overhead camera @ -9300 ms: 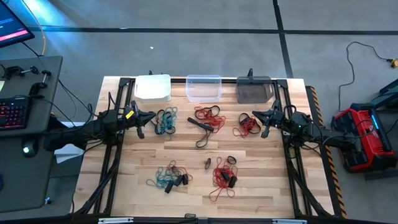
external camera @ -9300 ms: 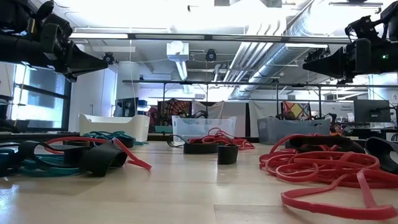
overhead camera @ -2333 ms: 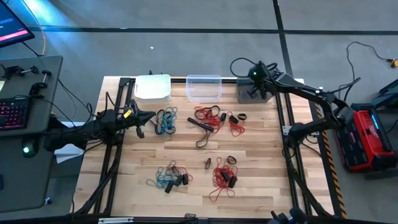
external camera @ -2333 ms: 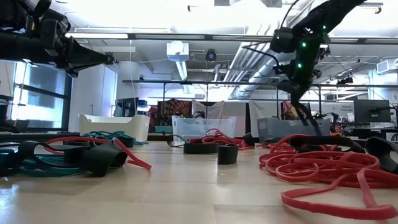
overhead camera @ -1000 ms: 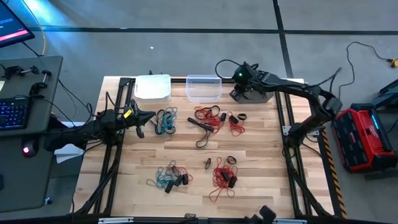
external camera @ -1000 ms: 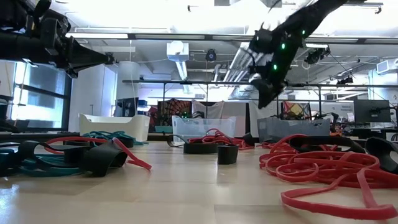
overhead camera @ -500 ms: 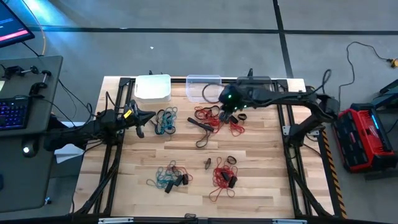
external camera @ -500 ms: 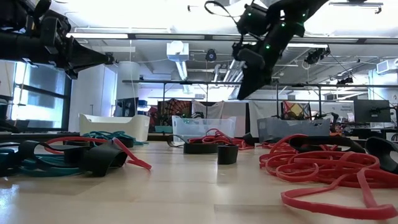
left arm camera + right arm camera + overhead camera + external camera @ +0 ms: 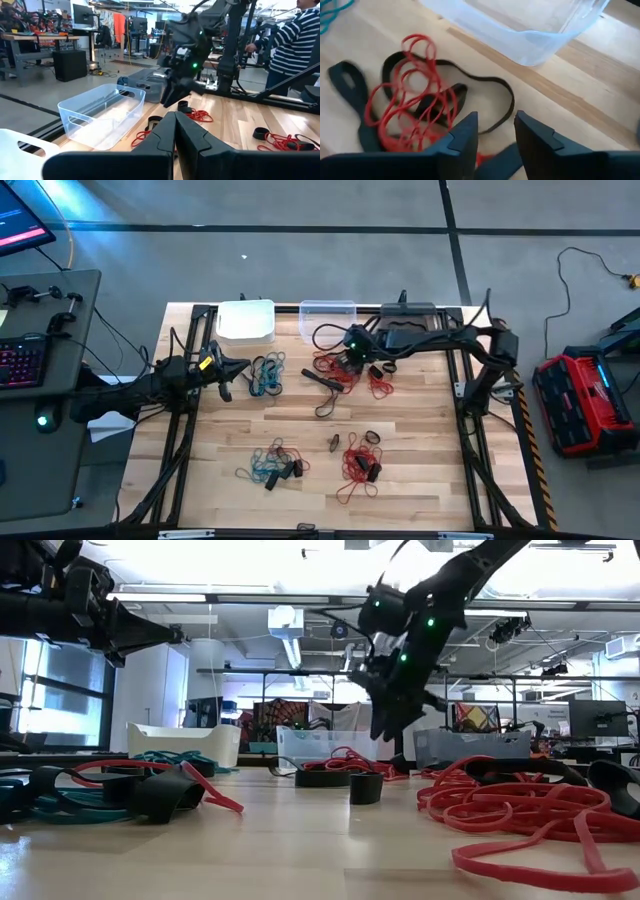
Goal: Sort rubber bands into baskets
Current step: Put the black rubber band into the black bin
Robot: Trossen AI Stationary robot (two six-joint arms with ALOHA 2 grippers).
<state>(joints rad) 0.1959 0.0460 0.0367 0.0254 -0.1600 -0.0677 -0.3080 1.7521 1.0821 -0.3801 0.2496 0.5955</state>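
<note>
From above, the right gripper (image 9: 352, 352) is hanging over a bunch of red and black rubber bands (image 9: 336, 367) just in front of the clear basket (image 9: 328, 320), which is sitting between the white basket (image 9: 246, 320) and the dark grey basket (image 9: 408, 323) along the table's (image 9: 420, 440) far edge; the left gripper (image 9: 243, 366) is waiting beside a teal bunch (image 9: 266, 375); two more bunches are lying near the front edge. At table height, the right gripper (image 9: 382, 728) is pointing down above the red pile before the clear basket (image 9: 325, 748). In the left wrist view, the left gripper (image 9: 175, 116) is showing its fingers pressed together, empty. In the right wrist view, the right gripper (image 9: 496, 121) is standing parted with nothing between its fingers, the red loops (image 9: 415, 97) and a black band (image 9: 485, 102) lying below, beside the clear basket (image 9: 530, 30).
</note>
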